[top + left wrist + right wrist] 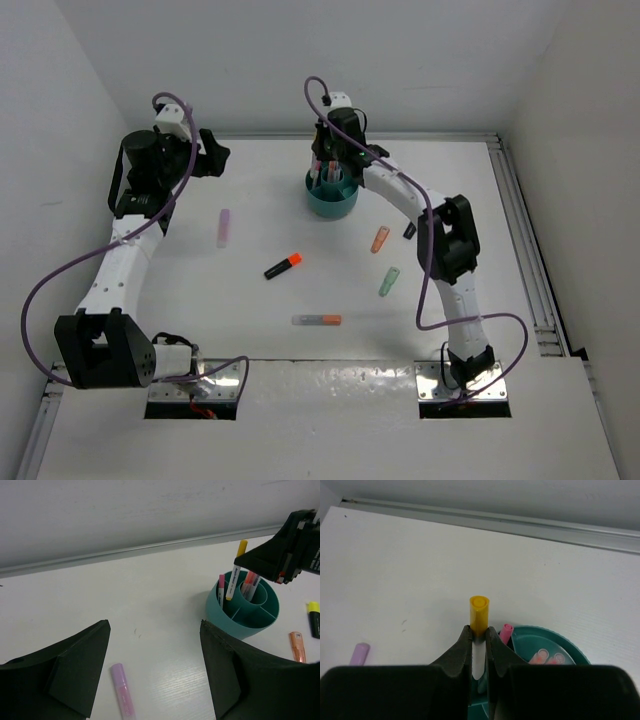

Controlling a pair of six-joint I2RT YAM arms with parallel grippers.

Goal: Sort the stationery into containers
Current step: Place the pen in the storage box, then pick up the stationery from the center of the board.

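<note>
- Right gripper (479, 632): we see both fingers clenched on a thin white pen with a yellow cap (479, 612), gripped just below the cap and held nearly upright.
- The pen's lower end dips inside the rim of the small round teal plastic organiser cup (235, 625), in an outer ring compartment beside a thin pink pen (221, 587).
- We count two pink-orange pens (250, 582) standing in the cup's centre tube.
- Left gripper (155, 625): fingers spread wide, holding nothing, above the white table (250, 340) with a stubby lilac marker (123, 696) lying below.
- Loose on the table, well apart:
  - black-orange marker (283, 265)
  - orange marker (380, 239)
  - green marker (389, 281)
  - thin grey-orange pen (317, 320)
  - black-yellow marker (314, 620)
</note>
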